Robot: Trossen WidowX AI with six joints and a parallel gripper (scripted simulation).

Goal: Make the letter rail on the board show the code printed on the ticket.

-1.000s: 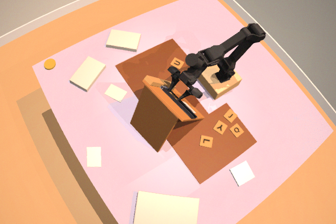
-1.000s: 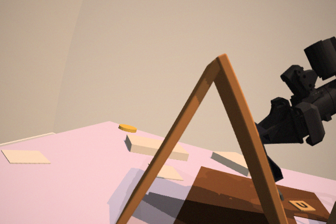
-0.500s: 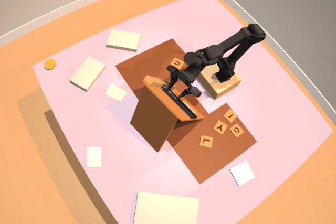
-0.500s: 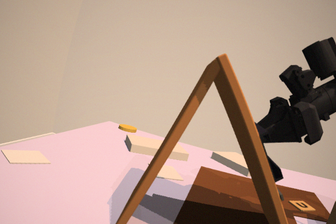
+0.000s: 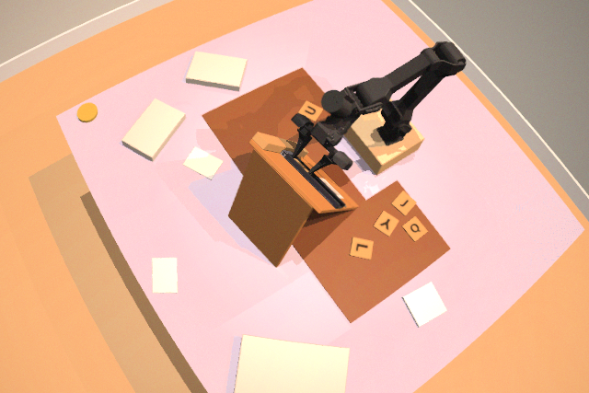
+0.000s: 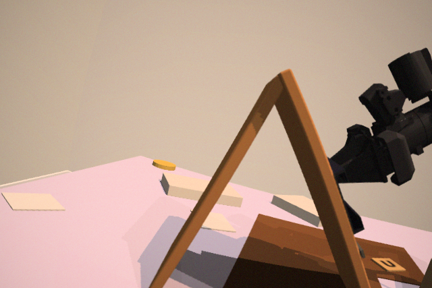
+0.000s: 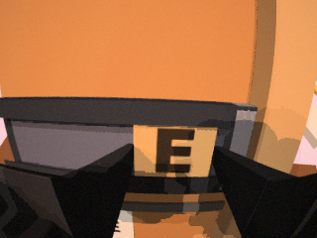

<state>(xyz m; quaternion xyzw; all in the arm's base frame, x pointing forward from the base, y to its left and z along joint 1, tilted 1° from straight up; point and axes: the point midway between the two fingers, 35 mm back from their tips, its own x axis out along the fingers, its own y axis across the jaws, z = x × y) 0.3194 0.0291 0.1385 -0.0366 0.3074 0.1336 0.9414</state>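
The board (image 5: 273, 213) (image 6: 303, 131) (image 7: 129, 55) stands leaning, with the dark letter rail (image 5: 326, 191) (image 7: 119, 111) across its front. My gripper (image 5: 303, 164) (image 7: 173, 151) is shut on the E tile (image 7: 149, 149), which sits upright in the rail near its right end in the wrist view. The right finger is between the tile and the grey end piece (image 7: 244, 134). The rail left of the tile holds no tile. The U tile (image 5: 310, 111) (image 6: 387, 264) lies behind the gripper. The J (image 5: 403, 203), Y (image 5: 386, 224), Q (image 5: 414, 228) and L (image 5: 361, 248) tiles lie flat. The ticket (image 5: 331, 186) is mostly hidden; its code is unreadable.
Brown mats (image 5: 342, 283) lie under the tiles and board. The arm's pale base block (image 5: 401, 153) is near the board. Pale blocks (image 5: 216, 70) (image 5: 155, 129), a large pale slab (image 5: 292, 364), flat cards (image 5: 164, 274) (image 5: 424, 304) and a yellow disc (image 5: 87, 112) lie around.
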